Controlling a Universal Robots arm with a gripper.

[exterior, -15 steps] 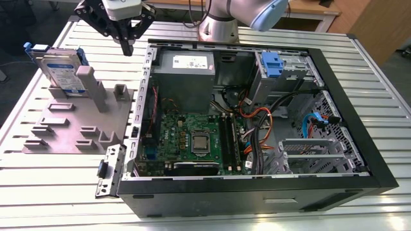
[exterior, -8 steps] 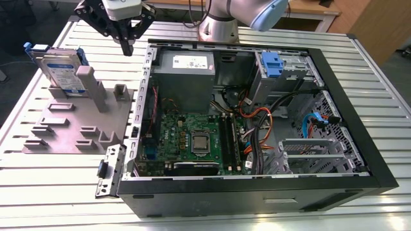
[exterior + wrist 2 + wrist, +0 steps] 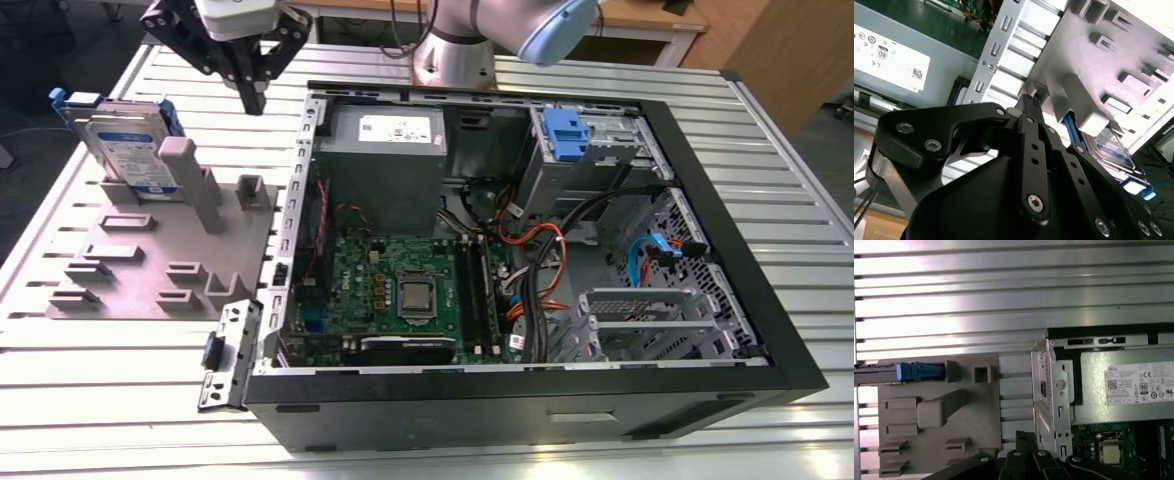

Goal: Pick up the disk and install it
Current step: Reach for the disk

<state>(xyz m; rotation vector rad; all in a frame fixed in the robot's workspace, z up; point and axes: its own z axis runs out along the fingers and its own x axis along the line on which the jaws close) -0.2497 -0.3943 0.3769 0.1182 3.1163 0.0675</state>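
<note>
silver blue-labelled disk [image 3: 127, 145] upright in grey fixture [image 3: 134, 275], gripper [image 3: 254, 105] pressed together, empty, nearby

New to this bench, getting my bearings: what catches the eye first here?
The open computer case dominates the exterior view's right, its board and cables bare. On that view's left the disk stands upright in a grey fixture, with the shut, empty gripper hanging above between disk and case.

The black gripper [image 3: 251, 100] shows silver screws [image 3: 1035, 202]; by the computer case [image 3: 507, 405], the grey arm [image 3: 451, 55] wears a pale-blue cap [image 3: 554, 35].
</note>
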